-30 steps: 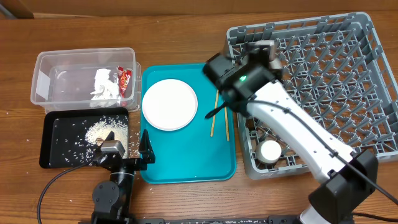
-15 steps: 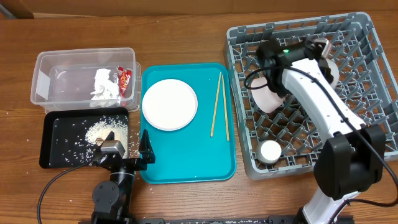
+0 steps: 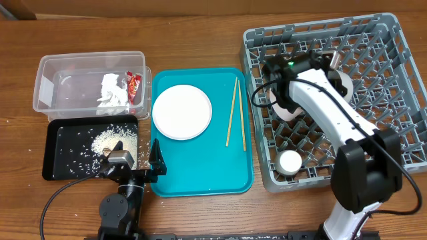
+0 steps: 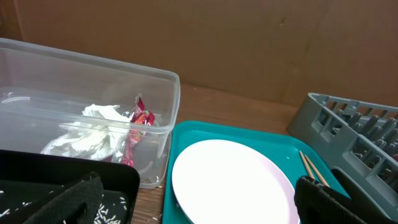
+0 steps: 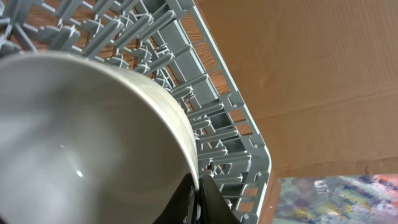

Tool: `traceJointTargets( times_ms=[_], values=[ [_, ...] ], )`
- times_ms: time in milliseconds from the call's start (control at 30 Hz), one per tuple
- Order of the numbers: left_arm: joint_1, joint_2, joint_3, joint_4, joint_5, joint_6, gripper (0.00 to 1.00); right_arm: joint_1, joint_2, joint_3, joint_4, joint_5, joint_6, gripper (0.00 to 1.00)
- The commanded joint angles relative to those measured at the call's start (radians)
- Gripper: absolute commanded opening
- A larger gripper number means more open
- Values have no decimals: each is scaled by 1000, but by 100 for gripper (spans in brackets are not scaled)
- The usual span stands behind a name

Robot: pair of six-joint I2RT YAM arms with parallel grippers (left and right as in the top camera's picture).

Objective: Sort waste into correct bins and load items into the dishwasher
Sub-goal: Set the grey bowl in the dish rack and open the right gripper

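pinching the rim of the grey-white bowl in the right end effector, likely to seat it tilted among the dish rack pegs, with the left end effector spread, idle by the teal tray.

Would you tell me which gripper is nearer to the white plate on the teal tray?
Left. The left gripper hangs open just short of the white plate; the right gripper is far off in the dish rack, shut on the bowl.
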Motion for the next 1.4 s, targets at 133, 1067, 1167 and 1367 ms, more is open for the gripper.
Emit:
traceJointTargets(
  times_ms=[133,1067,1167,1367],
  values=[
    [6,-10,-5,4,-5,-10,100,14,21,-10,-17,16,15,4],
    [6,-10,-5,4,-5,-10,100,60,21,-16,-83,107,6,4],
    [6,-10,-5,4,-5,-10,100,72,21,-16,-113,107,53,4],
    [6,-10,-5,4,-5,-10,100,76,21,-16,-104,100,52,4]
  ],
)
